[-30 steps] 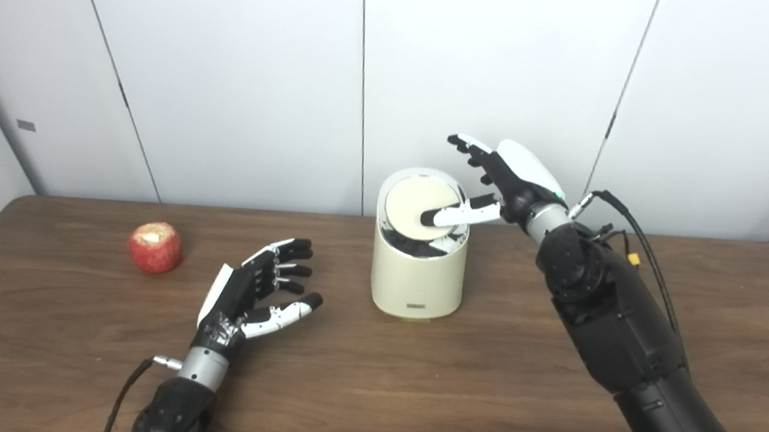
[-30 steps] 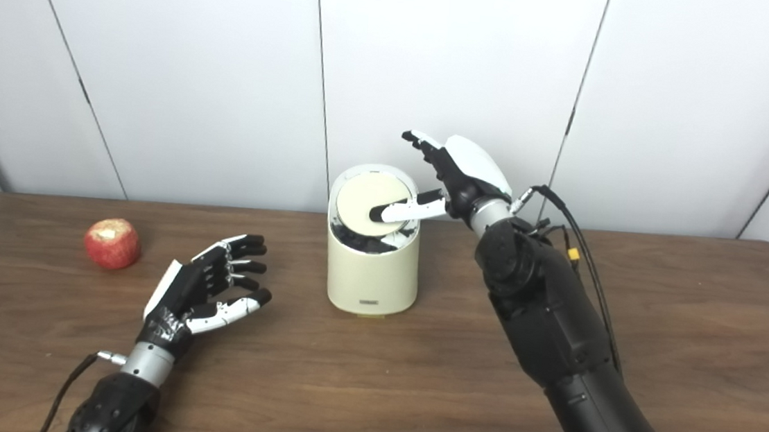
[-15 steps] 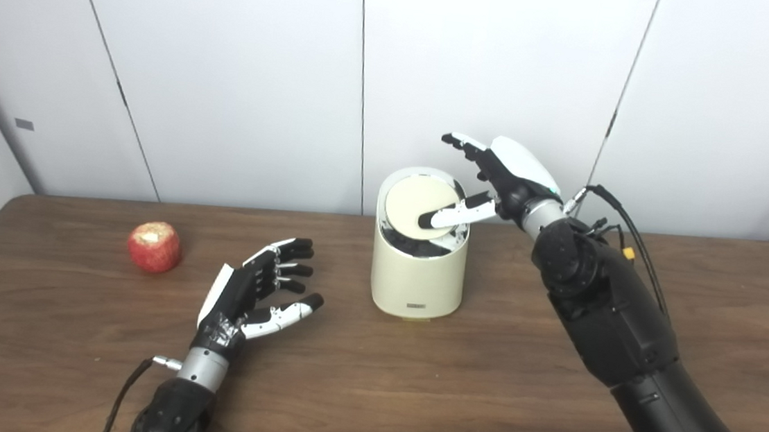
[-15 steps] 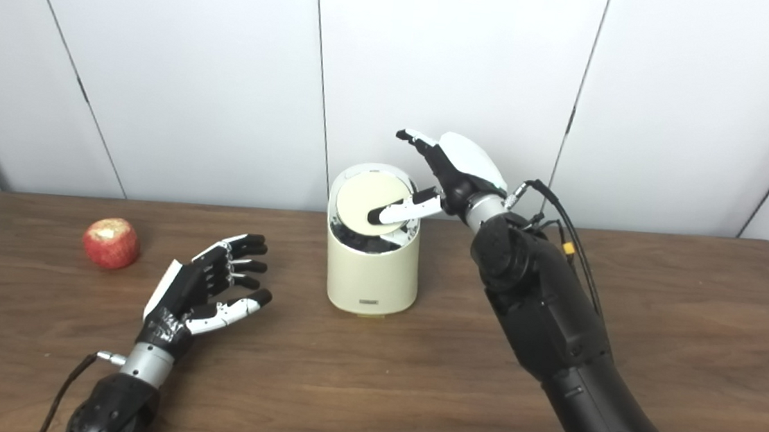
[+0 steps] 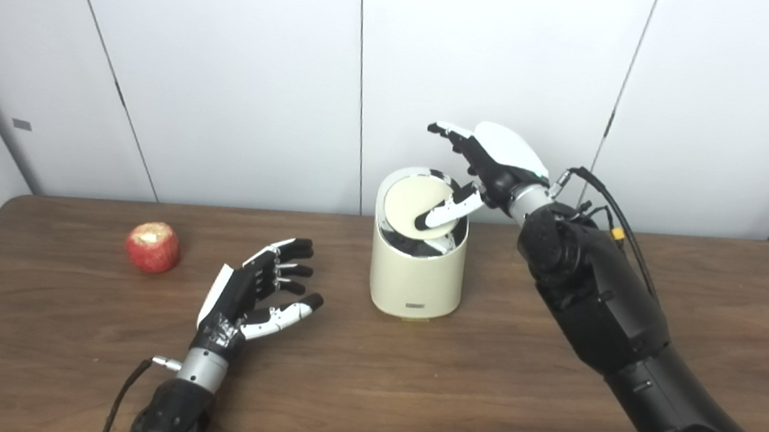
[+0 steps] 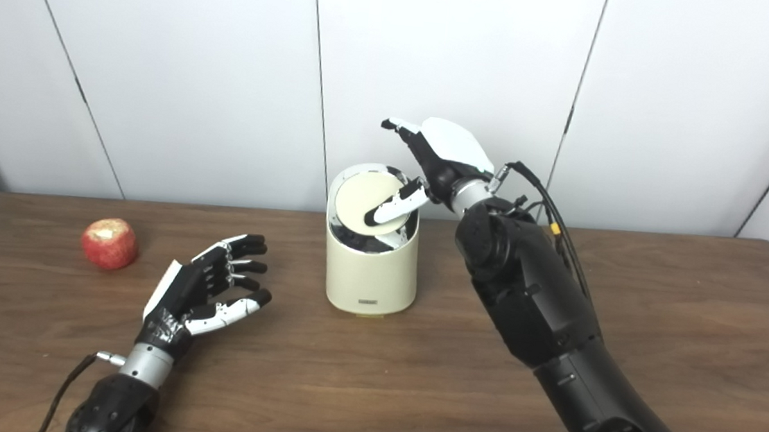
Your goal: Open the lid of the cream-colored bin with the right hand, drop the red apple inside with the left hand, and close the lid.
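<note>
A dark brown wood-grain tabletop (image 5: 410,399) fills the lower half of both views, backed by a wall of white panels (image 5: 231,56). The bulky black right arm (image 5: 599,311) rises from the bottom right corner and slants up toward the far edge, a bundle of black cables looping off near its wrist. Near the middle of the far edge stands the cream-colored cylindrical bin (image 5: 416,274), upright, with its round cream lid (image 5: 413,203) shut and a shiny rim showing dark reflections along the lid's near side (the inside can't be made out). The right hand (image 5: 493,166), white-backed with black fingers, hovers over the bin's right rim; its fingers are spread and reach up and over, gripping nothing, while its white thumb presses down on the right part of the lid. The left hand (image 5: 256,292) lies low over the tabletop left of the bin, palm facing sideways to the right, fingers fanned apart and empty. The red apple (image 5: 153,247), pale and rough-looking on top, sits toward the far left corner, well apart from both the left hand and the bin.
</note>
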